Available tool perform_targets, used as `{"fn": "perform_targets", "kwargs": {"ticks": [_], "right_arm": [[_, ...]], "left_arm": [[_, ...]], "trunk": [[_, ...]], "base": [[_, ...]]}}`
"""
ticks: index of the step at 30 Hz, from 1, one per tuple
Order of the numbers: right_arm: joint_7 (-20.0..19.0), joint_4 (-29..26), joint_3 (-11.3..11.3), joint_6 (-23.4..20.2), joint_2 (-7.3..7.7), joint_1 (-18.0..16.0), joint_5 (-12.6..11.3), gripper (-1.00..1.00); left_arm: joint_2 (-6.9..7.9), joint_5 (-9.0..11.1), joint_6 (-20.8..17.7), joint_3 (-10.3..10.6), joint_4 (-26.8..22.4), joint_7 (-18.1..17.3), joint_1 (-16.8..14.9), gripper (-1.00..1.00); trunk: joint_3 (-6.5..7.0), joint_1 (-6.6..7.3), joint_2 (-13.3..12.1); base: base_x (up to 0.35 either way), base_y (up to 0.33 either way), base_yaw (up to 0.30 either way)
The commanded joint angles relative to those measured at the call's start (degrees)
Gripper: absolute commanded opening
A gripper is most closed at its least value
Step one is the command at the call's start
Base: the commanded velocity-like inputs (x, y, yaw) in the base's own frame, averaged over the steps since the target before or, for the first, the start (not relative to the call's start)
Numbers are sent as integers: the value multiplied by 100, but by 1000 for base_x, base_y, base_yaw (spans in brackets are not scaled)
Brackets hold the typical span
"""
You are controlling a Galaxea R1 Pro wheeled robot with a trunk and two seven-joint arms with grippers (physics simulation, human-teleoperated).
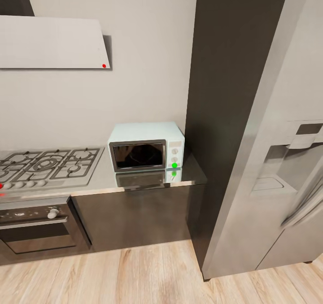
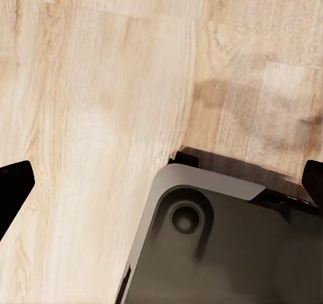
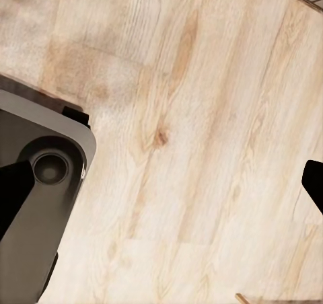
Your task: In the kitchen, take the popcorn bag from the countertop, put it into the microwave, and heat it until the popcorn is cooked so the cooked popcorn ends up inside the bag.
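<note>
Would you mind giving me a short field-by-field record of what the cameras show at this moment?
room: kitchen, wood floor
microwave: on the countertop against the wall, door closed, green light lit
left of microwave: gas hob, oven below it
right of microwave: tall dark panel, then steel fridge
above hob: white hood
left gripper: jaws wide apart, nothing between them, floor and robot base beneath
right gripper: jaws wide apart, nothing between them, above floor
</note>
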State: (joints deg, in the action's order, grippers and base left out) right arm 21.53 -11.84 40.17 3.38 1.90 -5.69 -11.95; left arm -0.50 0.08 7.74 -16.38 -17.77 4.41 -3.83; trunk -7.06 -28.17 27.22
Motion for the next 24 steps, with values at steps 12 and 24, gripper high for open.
{"fn": "perform_targets", "kwargs": {"ticks": [12, 24], "right_arm": [[18, -3, 42, 22, 3, -3, -62, 100], [18, -3, 44, 22, 3, -3, -62, 100]], "left_arm": [[-2, 1, 17, -5, 1, 16, -4, 100], [-2, 4, 17, -5, 1, 16, -4, 100]], "trunk": [[-11, -3, 10], [-11, -3, 10]], "base": [[0, 0, 0], [0, 0, 0]]}}
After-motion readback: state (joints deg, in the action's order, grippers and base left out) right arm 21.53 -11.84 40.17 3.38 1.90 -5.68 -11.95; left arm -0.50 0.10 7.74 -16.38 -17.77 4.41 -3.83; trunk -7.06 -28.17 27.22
